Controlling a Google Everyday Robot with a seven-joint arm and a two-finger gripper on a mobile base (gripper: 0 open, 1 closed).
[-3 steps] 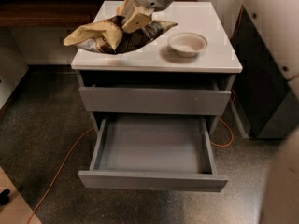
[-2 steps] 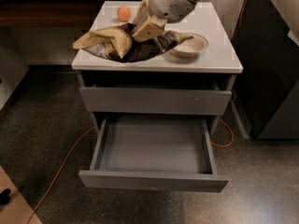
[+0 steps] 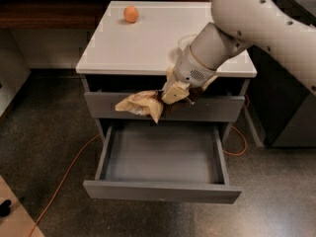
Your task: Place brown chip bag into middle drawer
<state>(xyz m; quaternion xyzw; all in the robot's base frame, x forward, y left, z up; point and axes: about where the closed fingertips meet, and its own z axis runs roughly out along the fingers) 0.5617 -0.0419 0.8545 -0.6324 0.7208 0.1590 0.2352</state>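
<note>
The brown chip bag [image 3: 140, 103] hangs crumpled in the air in front of the upper drawer front, its tan end pointing left. My gripper [image 3: 174, 95] is shut on the bag's right part and holds it above the back of the open middle drawer [image 3: 163, 154]. The drawer is pulled out and its grey floor is bare. My pale arm comes down from the upper right and hides most of the off-white bowl [image 3: 185, 39] on the white cabinet top.
A small orange ball [image 3: 131, 14] sits at the back left of the white cabinet top [image 3: 133, 48]. An orange cable [image 3: 66, 174] runs across the dark floor to the left of the cabinet. A dark cabinet stands at the right.
My gripper has carried the chip bag off the cabinet top, forward and down, to hang in front of the upper drawer front over the open drawer.
</note>
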